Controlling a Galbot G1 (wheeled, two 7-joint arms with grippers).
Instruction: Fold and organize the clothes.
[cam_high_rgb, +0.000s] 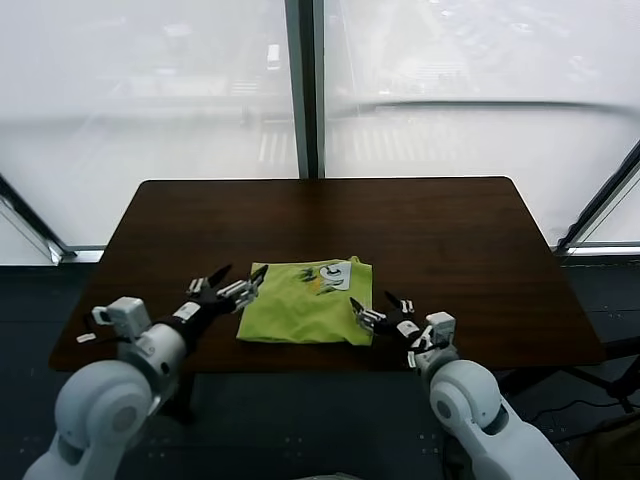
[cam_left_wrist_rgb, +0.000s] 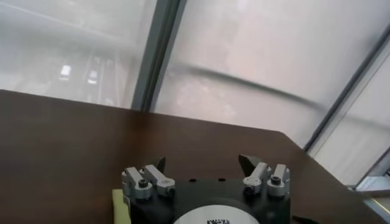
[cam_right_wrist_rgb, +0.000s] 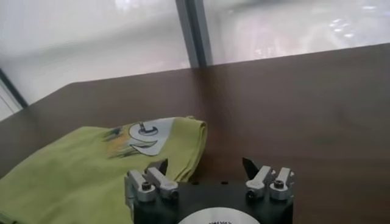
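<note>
The clothes are one lime-green T-shirt, folded into a compact rectangle near the front edge of the dark wooden table, with a whitish printed graphic on its far right corner. My left gripper hovers open at the shirt's left edge, holding nothing. At the shirt's right front corner my right gripper is open too and empty. In the right wrist view the T-shirt lies just beyond the open right gripper. A sliver of the shirt shows beside the open left gripper.
Large frosted windows with a dark frame post stand behind the table. The table's front edge runs just under both wrists. Bare tabletop surrounds the shirt.
</note>
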